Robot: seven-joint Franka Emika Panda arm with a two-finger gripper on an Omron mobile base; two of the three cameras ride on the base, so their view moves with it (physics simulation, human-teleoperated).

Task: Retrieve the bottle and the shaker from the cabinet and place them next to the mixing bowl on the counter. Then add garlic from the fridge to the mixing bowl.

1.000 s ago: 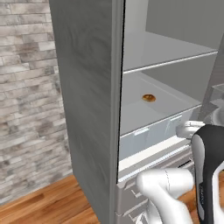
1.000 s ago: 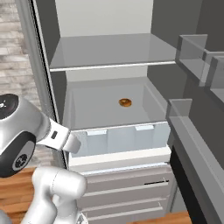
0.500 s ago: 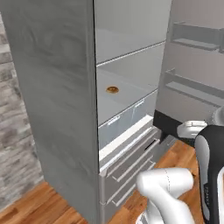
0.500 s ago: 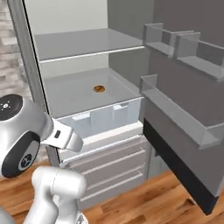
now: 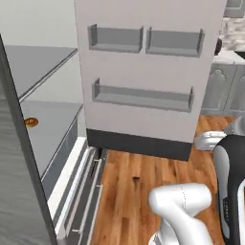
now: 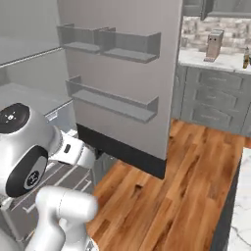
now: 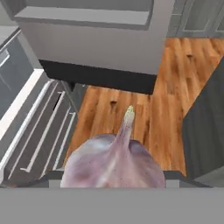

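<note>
A whitish, purple-tinged garlic bulb with a pointed tip (image 7: 114,162) sits clamped in the gripper (image 7: 114,177) in the hand view, its tip aimed toward the warm brown wooden plank floor (image 7: 131,109) below. The tall grey fridge (image 5: 28,143) stands open, its pale inner shelves on the left of the left base view, and its long flat door (image 5: 148,72) with grey door racks swung wide across the frame. A small orange-brown round item (image 5: 31,122) rests on a fridge shelf. In the right base view, a grey-cabinet worktop (image 6: 215,61) carries a small brown block-shaped object (image 6: 213,45) beyond the door.
</note>
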